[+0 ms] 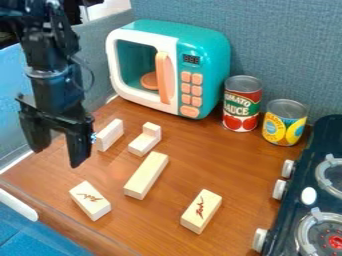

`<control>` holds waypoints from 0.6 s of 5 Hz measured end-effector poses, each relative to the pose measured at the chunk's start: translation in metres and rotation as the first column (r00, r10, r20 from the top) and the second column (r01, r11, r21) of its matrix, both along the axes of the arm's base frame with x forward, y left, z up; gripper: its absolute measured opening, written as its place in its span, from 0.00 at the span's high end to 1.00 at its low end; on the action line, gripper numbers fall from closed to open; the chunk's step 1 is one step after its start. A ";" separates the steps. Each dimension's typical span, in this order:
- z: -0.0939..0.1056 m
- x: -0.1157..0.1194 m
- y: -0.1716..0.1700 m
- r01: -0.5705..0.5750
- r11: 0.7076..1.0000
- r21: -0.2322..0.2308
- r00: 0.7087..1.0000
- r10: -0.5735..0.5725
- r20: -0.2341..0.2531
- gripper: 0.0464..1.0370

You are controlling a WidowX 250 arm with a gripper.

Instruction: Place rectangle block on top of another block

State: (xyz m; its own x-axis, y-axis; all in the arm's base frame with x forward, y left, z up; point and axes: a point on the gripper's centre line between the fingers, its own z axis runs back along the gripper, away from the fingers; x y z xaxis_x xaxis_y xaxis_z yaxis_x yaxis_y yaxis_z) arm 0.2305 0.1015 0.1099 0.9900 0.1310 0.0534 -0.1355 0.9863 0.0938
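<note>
On the red can (231, 120), right of centre in the upper half of the frame, the label reads "TOMATO" with "SAUCE" beneath it, in pale letters above a picture of tomatoes. The yellow can (280, 134) to its right has lettering on a blue band, too small to read for certain. In the upper middle, the toy microwave (212, 47) has a small dark display with pale digits that cannot be made out. Dark reddish script, unreadable, marks the top of the lower-left block (84, 195) and the lower-right block (209, 198).
</note>
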 end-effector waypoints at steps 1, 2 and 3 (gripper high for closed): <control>-0.006 0.004 0.003 -0.222 0.975 0.031 0.972 0.218 0.090 0.04; -0.018 -0.003 -0.005 -0.456 0.887 0.067 0.885 0.444 0.137 0.04; -0.034 -0.001 -0.011 -0.653 0.754 0.071 0.752 0.634 0.182 0.04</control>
